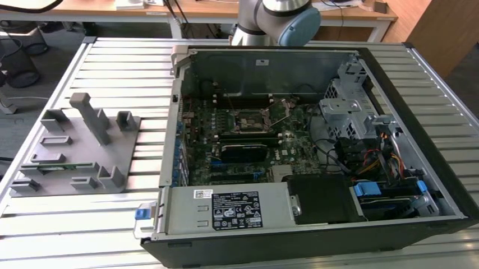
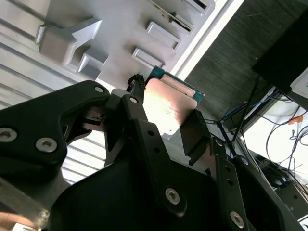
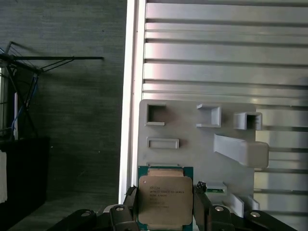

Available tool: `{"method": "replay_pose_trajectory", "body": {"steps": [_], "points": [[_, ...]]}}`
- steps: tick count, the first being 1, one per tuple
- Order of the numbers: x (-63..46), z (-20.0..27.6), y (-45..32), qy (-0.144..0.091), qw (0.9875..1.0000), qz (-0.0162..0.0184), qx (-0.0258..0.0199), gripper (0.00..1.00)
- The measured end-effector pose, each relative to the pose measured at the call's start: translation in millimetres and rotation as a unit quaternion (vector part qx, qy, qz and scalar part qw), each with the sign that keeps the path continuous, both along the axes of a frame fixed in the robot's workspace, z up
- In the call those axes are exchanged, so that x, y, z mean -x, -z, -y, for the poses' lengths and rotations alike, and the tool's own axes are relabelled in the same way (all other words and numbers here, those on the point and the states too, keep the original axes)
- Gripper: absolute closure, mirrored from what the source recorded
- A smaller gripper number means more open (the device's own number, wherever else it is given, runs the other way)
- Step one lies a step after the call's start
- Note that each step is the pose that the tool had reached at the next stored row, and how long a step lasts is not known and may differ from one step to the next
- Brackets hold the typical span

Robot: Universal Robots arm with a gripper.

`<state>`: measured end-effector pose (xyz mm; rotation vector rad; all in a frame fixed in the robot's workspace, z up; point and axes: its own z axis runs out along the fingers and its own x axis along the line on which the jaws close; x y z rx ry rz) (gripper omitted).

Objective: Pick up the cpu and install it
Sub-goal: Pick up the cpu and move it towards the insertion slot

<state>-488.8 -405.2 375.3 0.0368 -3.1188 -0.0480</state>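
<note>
In both wrist views the black two-fingered hand (image 3: pixel 164 204) (image 2: pixel 167 108) is clamped on the flat square cpu with a silver metal top and green rim (image 3: pixel 161 197) (image 2: pixel 169 103), a finger (image 3: pixel 202 209) pressing each opposite edge. Behind the cpu lies a grey moulded fixture plate with raised pockets (image 3: pixel 192 139) (image 1: pixel 75 151). It rests on the slatted aluminium table (image 3: pixel 216 48) (image 1: pixel 120 50), close to the table's edge. Past that edge is dark grey carpeted floor (image 3: pixel 72 120). In the exterior view, an open black computer case (image 1: pixel 389 230) lies on the table to the exterior view's right of the plate.
</note>
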Motion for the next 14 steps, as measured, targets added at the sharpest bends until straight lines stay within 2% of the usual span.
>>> {"method": "replay_pose_trajectory", "body": {"steps": [7,14], "points": [[0.0,0.0,-9.0,0.0,1.0,0.0,0.0,0.46],[-5.4,0.0,-10.5,0.0,1.0,-0.0001,0.0,0.46]]}}
